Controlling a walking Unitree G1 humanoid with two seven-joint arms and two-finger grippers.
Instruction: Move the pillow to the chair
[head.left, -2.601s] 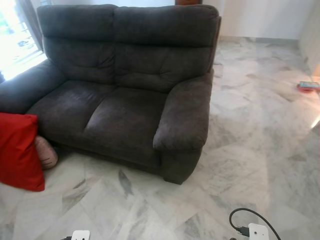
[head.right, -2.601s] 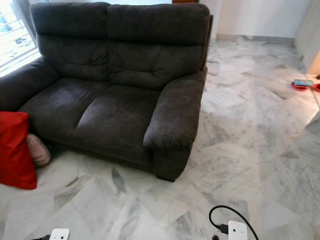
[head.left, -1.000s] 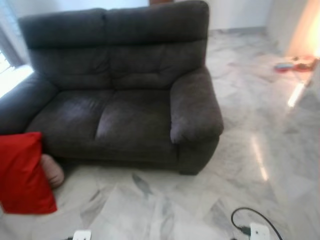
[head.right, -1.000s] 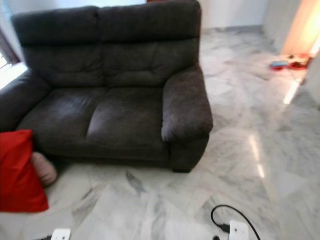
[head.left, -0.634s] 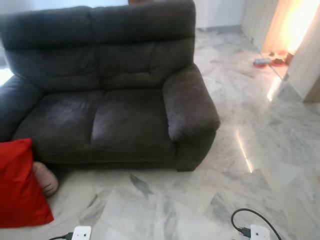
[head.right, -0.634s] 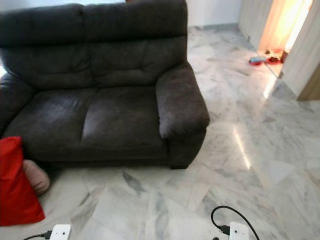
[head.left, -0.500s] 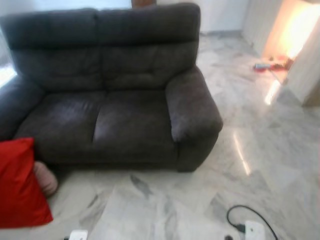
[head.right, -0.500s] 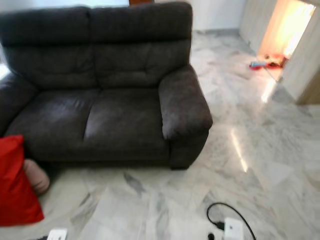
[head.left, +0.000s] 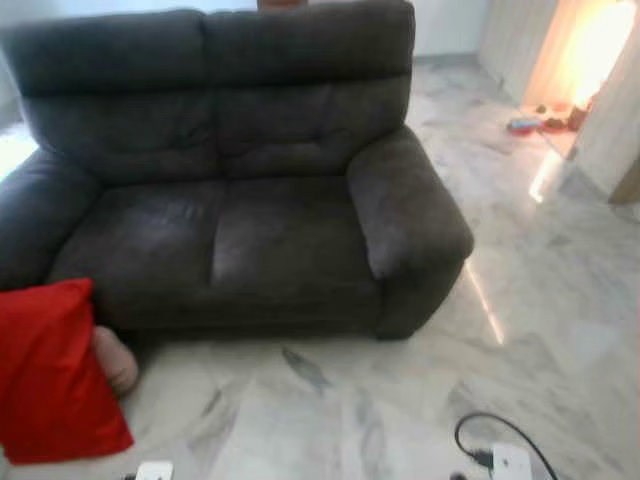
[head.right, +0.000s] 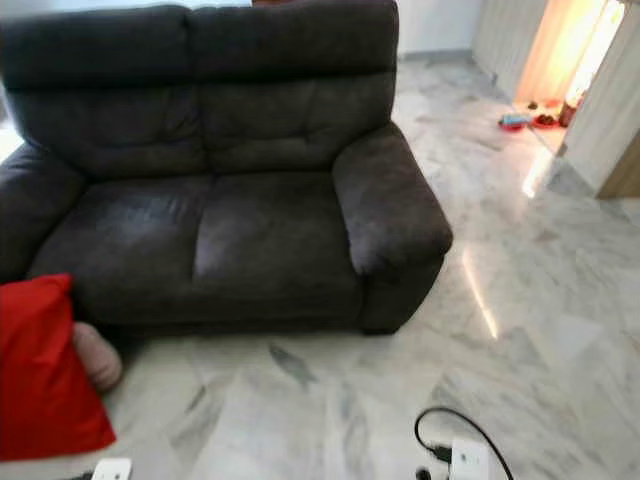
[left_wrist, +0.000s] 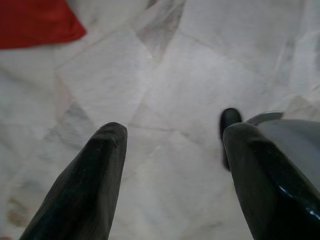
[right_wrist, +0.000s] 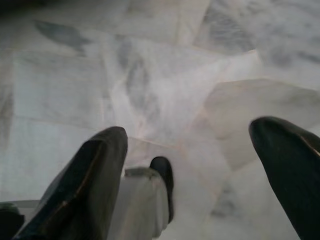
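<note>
Left eye view: a dark grey, plush two-seat sofa (head.left: 240, 190) with fat rounded armrests takes up the upper left and centre of the frame, standing on a glossy white marble floor with grey veins (head.left: 330, 420). The bright red, square fabric pillow (head.left: 55, 370) stands at the lower left edge against the sofa's front corner, touching a small pale pink rounded cushion (head.left: 115, 360) tucked just beside it.

Right eye view: the same scene, with a looped black cable (head.right: 440, 430) at the lower right edge.

Left wrist view: the left gripper (left_wrist: 172, 150) hangs over bare marble, its two smooth black fingers spread wide and holding nothing; a corner of the red pillow sits in the upper left, well apart from the fingers.

Right wrist view: the right gripper (right_wrist: 187, 147) is likewise spread and empty above the veined floor.
</note>
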